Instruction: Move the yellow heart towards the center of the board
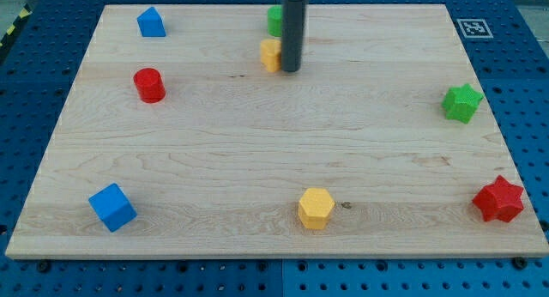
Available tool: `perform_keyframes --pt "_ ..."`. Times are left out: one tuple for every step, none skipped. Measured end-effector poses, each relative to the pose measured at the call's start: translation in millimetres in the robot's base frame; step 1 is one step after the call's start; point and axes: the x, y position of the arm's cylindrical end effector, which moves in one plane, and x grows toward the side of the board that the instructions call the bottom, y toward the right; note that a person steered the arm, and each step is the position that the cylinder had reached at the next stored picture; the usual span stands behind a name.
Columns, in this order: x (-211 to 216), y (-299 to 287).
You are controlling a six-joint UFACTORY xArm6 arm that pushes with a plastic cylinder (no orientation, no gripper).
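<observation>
The yellow heart (270, 54) lies near the view's top centre of the wooden board (274, 151), partly hidden by my rod. My tip (292, 70) sits right beside the heart, on its right side, touching or almost touching it. A green block (274, 21) stands just above the heart, its right part hidden behind the rod. A yellow hexagon (316, 209) lies near the view's bottom centre.
A blue house-shaped block (151, 22) is at the top left, a red cylinder (149, 85) below it, a blue cube (112, 207) at the bottom left. A green star (461, 103) is at the right edge, a red star (498, 200) at the bottom right.
</observation>
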Motion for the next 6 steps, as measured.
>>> perform_keyframes --pt "-15.0 9.0" --pt "-34.4 18.1" --pt "-46.2 4.4" --pt "-49.9 -22.4" --pt "-46.5 -50.9" --pt "-4.8 -52.0"
